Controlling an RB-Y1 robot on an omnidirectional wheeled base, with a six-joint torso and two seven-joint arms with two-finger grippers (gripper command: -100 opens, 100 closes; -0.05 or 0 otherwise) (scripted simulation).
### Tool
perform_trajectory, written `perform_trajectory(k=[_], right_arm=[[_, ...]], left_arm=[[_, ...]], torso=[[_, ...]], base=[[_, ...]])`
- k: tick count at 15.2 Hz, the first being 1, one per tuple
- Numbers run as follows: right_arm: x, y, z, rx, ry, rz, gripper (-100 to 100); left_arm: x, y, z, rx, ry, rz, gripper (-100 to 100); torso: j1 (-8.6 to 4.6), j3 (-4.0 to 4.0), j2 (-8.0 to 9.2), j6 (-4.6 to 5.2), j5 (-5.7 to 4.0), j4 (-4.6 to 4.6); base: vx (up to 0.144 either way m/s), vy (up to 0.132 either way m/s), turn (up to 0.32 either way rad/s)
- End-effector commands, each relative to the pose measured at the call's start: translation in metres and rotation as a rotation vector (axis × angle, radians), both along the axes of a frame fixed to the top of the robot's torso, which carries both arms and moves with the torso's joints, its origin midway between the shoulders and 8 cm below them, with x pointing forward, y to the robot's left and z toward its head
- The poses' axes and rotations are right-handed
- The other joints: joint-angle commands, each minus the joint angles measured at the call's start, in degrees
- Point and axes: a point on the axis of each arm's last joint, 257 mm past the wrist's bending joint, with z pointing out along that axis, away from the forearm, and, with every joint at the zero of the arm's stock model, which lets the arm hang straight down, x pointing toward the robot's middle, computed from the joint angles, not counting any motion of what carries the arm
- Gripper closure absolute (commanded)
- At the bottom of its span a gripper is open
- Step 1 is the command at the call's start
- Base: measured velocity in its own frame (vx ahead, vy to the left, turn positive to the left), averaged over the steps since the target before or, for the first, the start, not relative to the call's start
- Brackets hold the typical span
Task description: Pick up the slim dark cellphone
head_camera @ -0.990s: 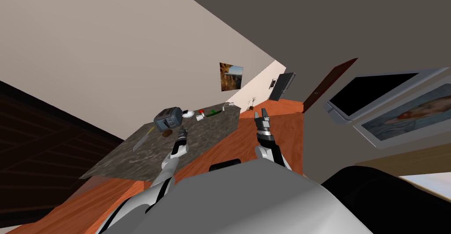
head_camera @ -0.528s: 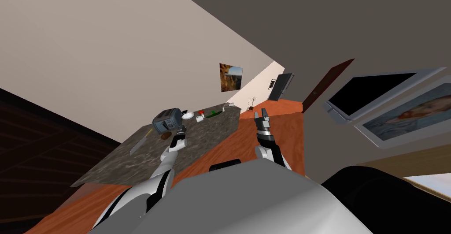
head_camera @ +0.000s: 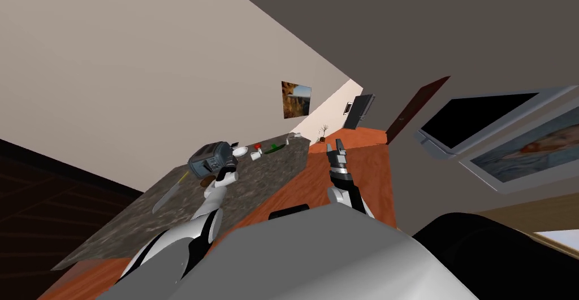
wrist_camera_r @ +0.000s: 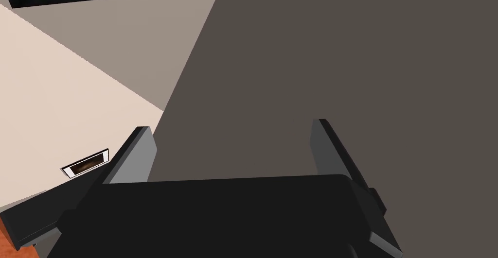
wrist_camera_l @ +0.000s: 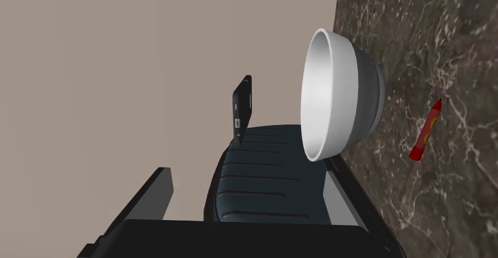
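Because the cellphone [wrist_camera_l: 243,108] shows edge-on at the toaster's [wrist_camera_l: 265,187] far end, the left gripper [wrist_camera_l: 248,170], fingers spread above the toaster, should advance along it and pinch the flat faces.

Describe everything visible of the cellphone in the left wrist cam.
The cellphone is a slim black slab seen nearly edge-on, plain and matte, with small light marks on its narrow side, perhaps a port or buttons. It sits beside the white bowl without touching it. Its near end meets the edge of the dark ribbed appliance; whether it rests on that I cannot tell. The open left end effector points toward it and is not touching it.
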Motion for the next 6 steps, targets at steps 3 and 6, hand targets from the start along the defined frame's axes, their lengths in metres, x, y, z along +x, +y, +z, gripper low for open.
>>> perform_trajectory(k=[3, 6], right_arm=[[0.0, 0.0, 0.0, 0.0, 0.0, 0.0, 0], [0.0, 0.0, 0.0, 0.0, 0.0, 0.0, 0]], left_arm=[[0.0102, 0.0025, 0.0105, -0.013, 0.011, 0.0, -100], [0.008, 0.0034, 0.0088, -0.01, 0.008, 0.0, 100]], torso=[[0.01, 0.01, 0.04, -0.01, 0.01, 0.0], [-0.16, 0.14, 0.28, -0.02, -0.01, 0.04]], base=[[0.113, 0.058, -0.04], [0.035, 0.014, -0.006]])
